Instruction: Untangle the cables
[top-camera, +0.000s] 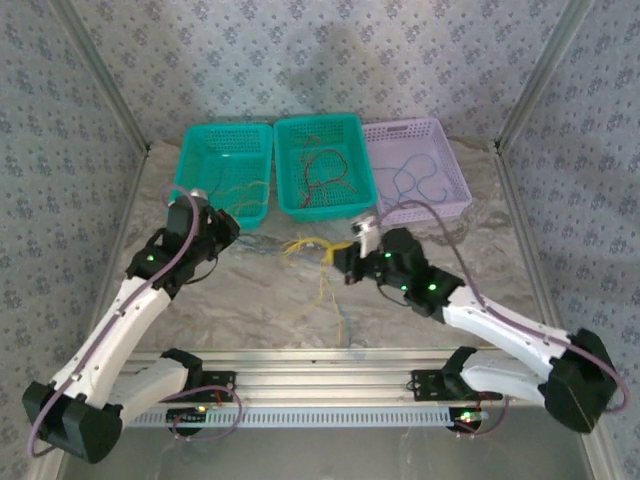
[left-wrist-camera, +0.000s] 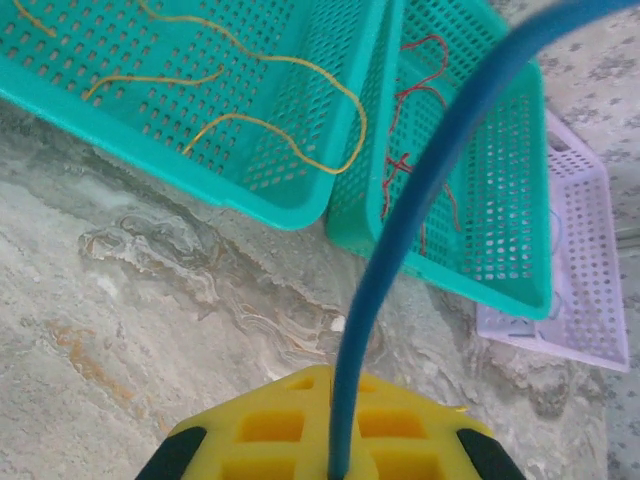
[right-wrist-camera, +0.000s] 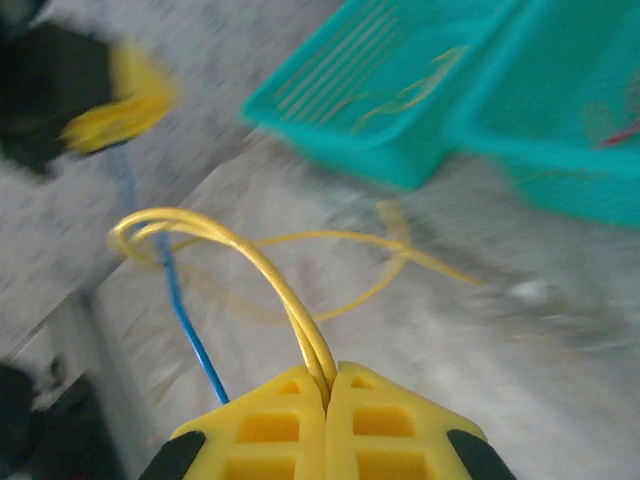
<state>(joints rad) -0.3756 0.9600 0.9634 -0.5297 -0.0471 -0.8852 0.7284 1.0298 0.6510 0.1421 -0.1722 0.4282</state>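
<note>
Cables hang in a knot above the table, between your left gripper and your right gripper, seen from the top. Yellow ones already sit in the left teal basket, red ones in the middle teal basket, and bluish ones in the lilac basket. So most looks sorted, and the knot is left.

From the left wrist, your fingers are pressed together on a blue cable that runs up and away.

From the right wrist, your pads pinch a looped yellow cable. The blue one crosses that loop. I think these two must come apart next.
</note>
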